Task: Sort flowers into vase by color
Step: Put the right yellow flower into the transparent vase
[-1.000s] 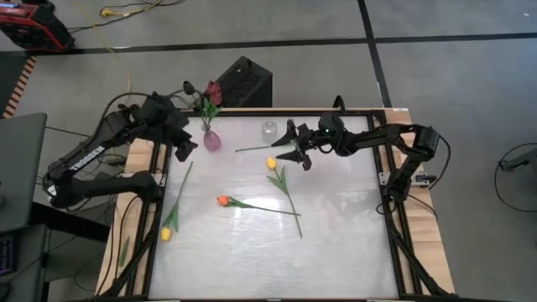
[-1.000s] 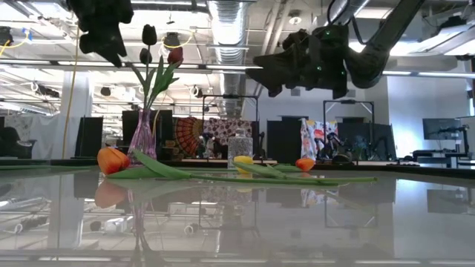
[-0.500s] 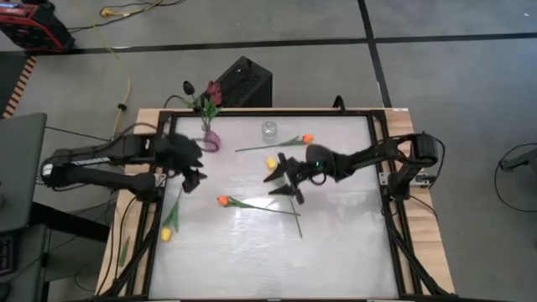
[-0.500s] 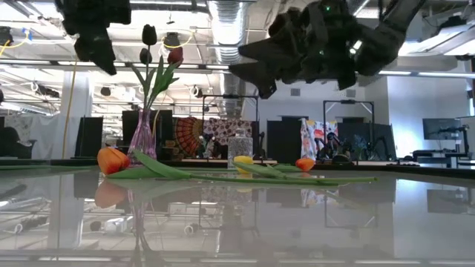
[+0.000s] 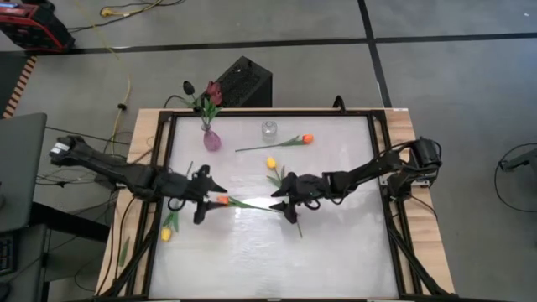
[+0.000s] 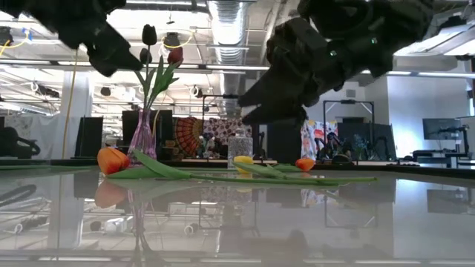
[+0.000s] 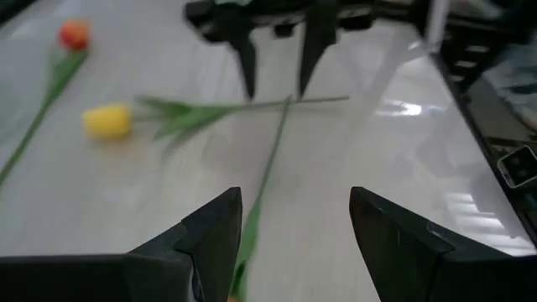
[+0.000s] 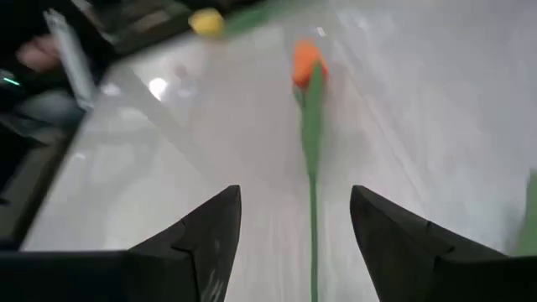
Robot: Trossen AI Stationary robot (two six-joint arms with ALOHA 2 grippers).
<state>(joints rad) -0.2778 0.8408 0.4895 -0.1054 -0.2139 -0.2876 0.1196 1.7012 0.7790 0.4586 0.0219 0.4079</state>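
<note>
Currently pink vase [image 5: 211, 140] holds dark tulips [image 5: 210, 91]; my left gripper [image 5: 207, 194] and right gripper [image 5: 284, 199], both released, flank orange tulip [image 5: 223, 201].

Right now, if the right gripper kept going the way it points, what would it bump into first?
Likely the orange tulip: its stem runs straight ahead of the open right gripper. Beyond it waits the left gripper.

Orange tulip [image 6: 112, 159] lies nr pink vase [image 6: 142, 138] (dark tulips [image 6: 149, 35] in it); both arms overhead.
</note>
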